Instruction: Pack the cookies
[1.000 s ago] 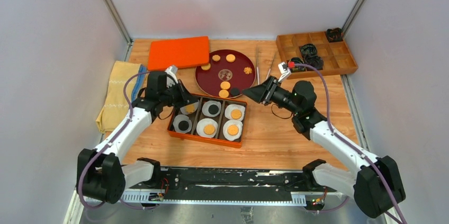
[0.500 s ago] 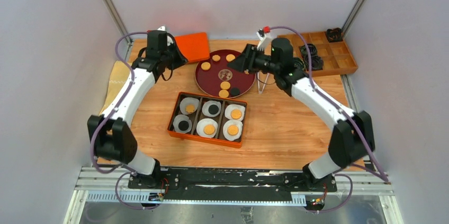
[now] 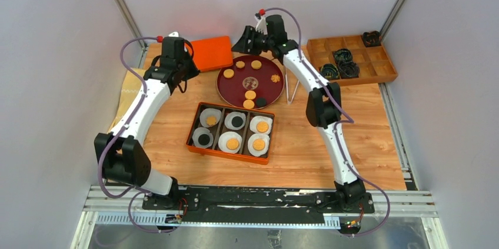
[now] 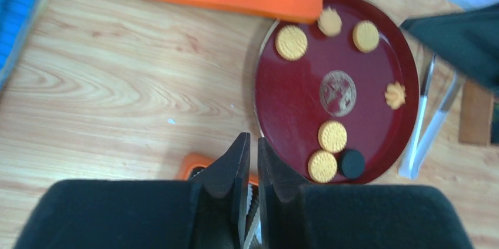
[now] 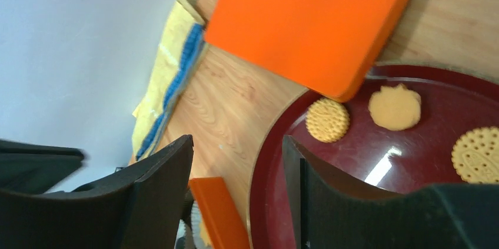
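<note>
Several cookies lie on the round dark red plate [image 3: 235,87]: tan ones [image 3: 240,64], a knobbly one [image 3: 275,78] and a black one [image 3: 260,102]. The orange tray [image 3: 194,143] holds six white paper cups, each with one cookie, tan [image 3: 232,143] or black [image 3: 237,121]. My left gripper [image 3: 188,69] is shut and empty, raised left of the plate [image 4: 294,96]; in its wrist view [image 4: 253,140] the cookies [image 4: 332,136] lie to the right. My right gripper [image 3: 240,45] is open and empty over the plate's far left rim [image 5: 235,149], near a tan cookie [image 5: 328,119].
An orange lid [image 3: 206,53] lies at the back left, beside a yellow towel [image 3: 132,93]. A pair of tongs [image 3: 288,78] lies right of the plate. A wooden compartment box [image 3: 353,57] with dark items stands at the back right.
Both arms have stretched from the tray to the back of the table. The left gripper went to the orange lid, the right gripper swung left over the plate's far rim.
</note>
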Available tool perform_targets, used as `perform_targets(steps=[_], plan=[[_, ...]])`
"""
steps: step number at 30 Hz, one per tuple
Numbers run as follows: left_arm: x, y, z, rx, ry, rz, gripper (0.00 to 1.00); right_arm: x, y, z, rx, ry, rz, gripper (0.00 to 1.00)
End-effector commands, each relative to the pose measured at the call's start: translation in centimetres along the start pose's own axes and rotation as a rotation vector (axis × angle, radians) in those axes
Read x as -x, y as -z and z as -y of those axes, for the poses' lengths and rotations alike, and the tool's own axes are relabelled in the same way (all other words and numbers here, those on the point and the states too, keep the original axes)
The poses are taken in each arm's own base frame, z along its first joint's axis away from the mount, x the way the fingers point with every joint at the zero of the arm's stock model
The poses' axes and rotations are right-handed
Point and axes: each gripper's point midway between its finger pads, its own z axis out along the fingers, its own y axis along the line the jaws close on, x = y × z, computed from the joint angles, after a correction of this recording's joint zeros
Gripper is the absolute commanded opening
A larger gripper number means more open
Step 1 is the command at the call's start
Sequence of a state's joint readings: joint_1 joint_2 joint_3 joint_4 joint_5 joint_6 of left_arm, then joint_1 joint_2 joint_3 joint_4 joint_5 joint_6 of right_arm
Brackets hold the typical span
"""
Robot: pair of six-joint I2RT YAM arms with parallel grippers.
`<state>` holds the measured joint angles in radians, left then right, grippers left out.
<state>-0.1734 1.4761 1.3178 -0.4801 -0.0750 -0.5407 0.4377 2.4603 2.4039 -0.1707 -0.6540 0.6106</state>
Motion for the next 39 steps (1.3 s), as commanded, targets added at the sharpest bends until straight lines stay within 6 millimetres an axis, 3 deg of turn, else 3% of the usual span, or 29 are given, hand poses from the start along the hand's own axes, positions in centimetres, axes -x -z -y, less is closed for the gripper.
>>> perform_targets(steps=[1, 4, 8, 11, 14, 17, 22, 31, 39], plan=[[2.4, -0.2, -2.3, 0.145, -0.035, 0.086, 0.18, -3.7, -1.3, 4.8, -0.074, -0.160, -0.110, 0.63], [1.2, -3.1, -1.9, 0.136, -0.027, 0.008, 0.18, -5.6, -1.8, 5.7, -0.057, -0.185, -0.127, 0.63], [-1.2, -7.5, -0.2, 0.053, 0.008, -0.115, 0.17, -6.5, -0.6, 5.5, -0.065, -0.168, -0.131, 0.63], [-2.7, -10.1, 0.9, -0.020, 0.035, -0.176, 0.30, -6.9, 0.7, 4.6, -0.053, -0.146, -0.132, 0.63], [-3.5, -12.7, 1.2, -0.091, 0.109, -0.202, 0.52, -6.7, 2.2, 3.5, -0.034, -0.122, -0.108, 0.63], [-4.2, -14.8, 2.0, -0.242, 0.240, -0.238, 0.57, -6.7, 3.8, 2.5, -0.027, -0.103, -0.106, 0.63], [-3.7, -16.6, 1.5, -0.313, 0.387, -0.187, 0.64, -7.3, 5.5, 2.0, -0.020, -0.083, -0.122, 0.63], [-5.2, -20.6, 0.7, -0.289, 0.609, -0.175, 0.70, -6.9, 7.2, 2.3, 0.010, -0.073, -0.098, 0.63], [-4.7, -21.6, -1.0, -0.162, 0.692, -0.071, 0.70, -6.1, 8.2, 3.2, 0.019, -0.093, -0.081, 0.62]])
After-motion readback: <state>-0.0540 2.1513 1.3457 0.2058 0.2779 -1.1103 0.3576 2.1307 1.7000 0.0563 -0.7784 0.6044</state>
